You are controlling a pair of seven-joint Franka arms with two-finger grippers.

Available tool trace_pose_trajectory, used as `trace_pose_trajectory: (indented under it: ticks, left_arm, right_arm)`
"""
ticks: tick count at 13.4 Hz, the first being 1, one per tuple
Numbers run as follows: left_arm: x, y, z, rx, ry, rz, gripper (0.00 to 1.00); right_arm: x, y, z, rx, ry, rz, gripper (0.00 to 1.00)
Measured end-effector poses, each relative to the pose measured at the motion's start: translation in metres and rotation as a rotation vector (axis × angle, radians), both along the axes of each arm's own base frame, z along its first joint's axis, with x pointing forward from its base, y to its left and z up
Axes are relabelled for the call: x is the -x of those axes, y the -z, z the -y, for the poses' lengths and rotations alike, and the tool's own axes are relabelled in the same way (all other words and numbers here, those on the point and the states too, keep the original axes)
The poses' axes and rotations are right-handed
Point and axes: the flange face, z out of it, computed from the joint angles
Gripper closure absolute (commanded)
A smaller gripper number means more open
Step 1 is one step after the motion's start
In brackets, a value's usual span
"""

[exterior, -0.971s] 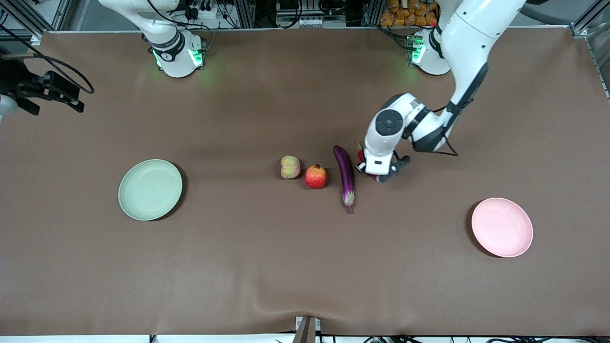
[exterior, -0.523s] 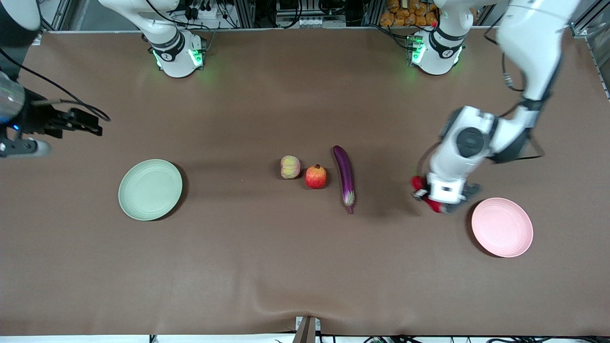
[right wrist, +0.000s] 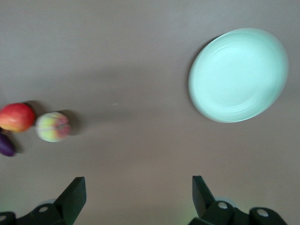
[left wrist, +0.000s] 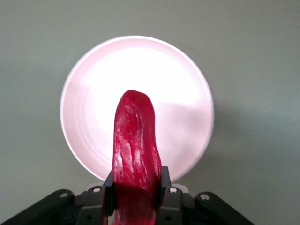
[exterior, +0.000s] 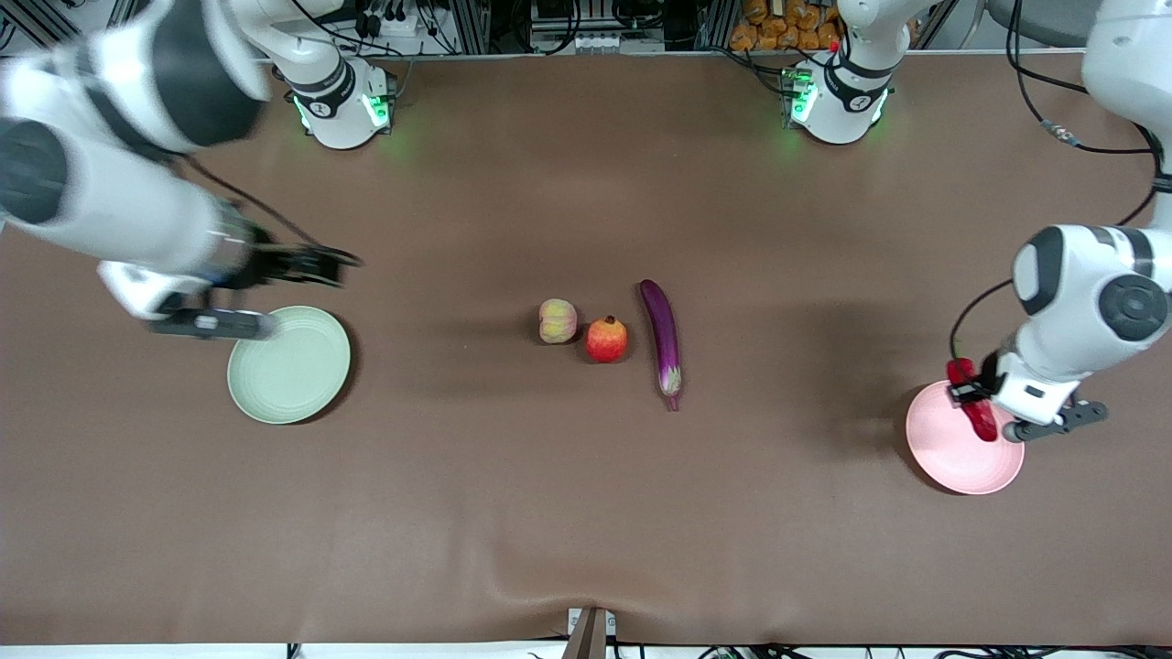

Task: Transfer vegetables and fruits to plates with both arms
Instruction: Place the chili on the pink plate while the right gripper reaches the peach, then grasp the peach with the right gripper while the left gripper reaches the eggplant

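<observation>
My left gripper (exterior: 982, 407) is shut on the red chili pepper (exterior: 975, 414) and holds it in the air over the pale pink plate (exterior: 952, 458). In the left wrist view the chili (left wrist: 135, 140) hangs between the fingers above the plate (left wrist: 183, 93). My right gripper (exterior: 320, 264) is open and empty, over the table beside the pale green plate (exterior: 293, 375), which also shows in the right wrist view (right wrist: 239, 75). The peach (exterior: 558, 321), pomegranate (exterior: 606, 340) and purple eggplant (exterior: 663, 334) lie in a row mid-table.
The right wrist view shows the peach (right wrist: 53, 126), the pomegranate (right wrist: 17, 117) and a tip of the eggplant (right wrist: 5, 145) at its edge. Both plates hold nothing. The brown table top is flat and smooth.
My left arm carried the chili from beside the eggplant to over the pink plate. My right arm swung in from its end of the table to beside the green plate.
</observation>
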Motion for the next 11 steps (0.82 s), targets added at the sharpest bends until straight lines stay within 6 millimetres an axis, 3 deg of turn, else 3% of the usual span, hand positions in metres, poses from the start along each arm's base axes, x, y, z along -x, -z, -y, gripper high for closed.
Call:
trace_pose_trajectory:
  ticks: [1, 2, 3, 5, 7, 9, 11]
  left_arm:
    - [-0.007, 0.007, -0.014, 0.007, 0.045, -0.002, 0.81]
    - [-0.014, 0.014, -0.026, 0.006, 0.093, -0.002, 0.33]
    - [-0.021, 0.020, -0.039, -0.004, 0.140, -0.001, 0.00]
    - [-0.034, 0.031, -0.059, -0.011, 0.187, 0.006, 0.00]
    - [-0.040, 0.033, -0.068, -0.007, 0.182, 0.018, 0.00]
    - [-0.048, 0.020, -0.049, 0.014, 0.177, 0.037, 0.00]
    - [-0.049, 0.000, -0.001, 0.064, 0.128, 0.002, 0.00]
  right_arm:
    - [-0.002, 0.020, -0.027, 0.007, 0.062, -0.007, 0.00]
    - [-0.004, 0.040, -0.046, 0.017, 0.112, -0.014, 0.00]
    - [-0.006, 0.060, -0.060, 0.021, 0.131, -0.028, 0.00]
    - [-0.001, 0.098, -0.095, 0.014, 0.161, -0.033, 0.00]
    - [0.019, 0.131, -0.140, 0.009, 0.223, 0.012, 0.00]
    - [0.049, 0.156, -0.180, 0.023, 0.246, 0.019, 0.00]
    - [0.069, 0.176, -0.207, 0.032, 0.258, 0.024, 0.00]
